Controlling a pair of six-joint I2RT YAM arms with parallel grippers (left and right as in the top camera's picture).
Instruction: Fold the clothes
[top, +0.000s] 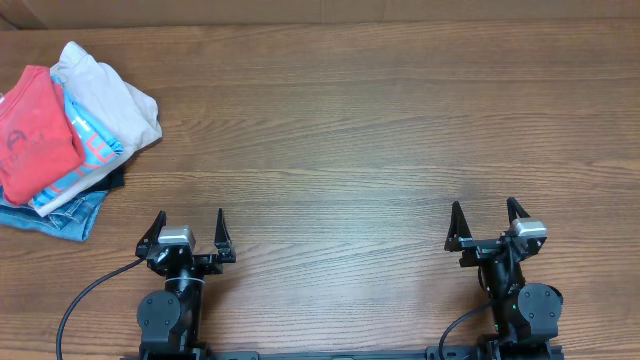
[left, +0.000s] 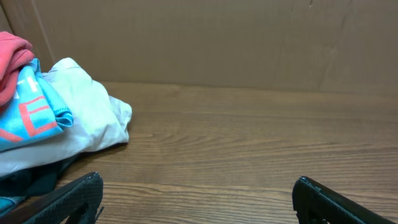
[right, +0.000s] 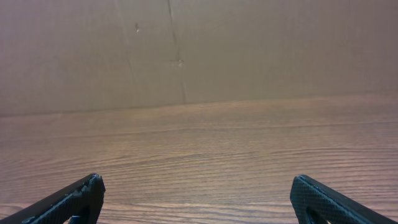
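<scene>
1. Brown wood-grain surface (top: 340, 120) fills the overhead view. At its far left lies a pile of clothes. The red T-shirt (top: 35, 135) is on top at the left and rests on a blue T-shirt (top: 88, 150). A beige garment (top: 110, 90) lies to the right, with jeans (top: 65, 215) underneath at the near side. The left fingers (top: 157, 230) and right fingers (top: 455, 228) stand at the near edge, well apart from the pile, both spread wide and empty.
2. Left wrist view: the left fingers (left: 68, 199) gape wide above bare wood. The red T-shirt (left: 12, 59) shows at the left edge, above the blue T-shirt (left: 31, 112) and the beige garment (left: 93, 118). A cardboard wall (left: 217, 43) stands behind.
3. Right wrist view: the right fingers (right: 62, 202) are spread wide, holding nothing, with only wood and cardboard ahead.
</scene>
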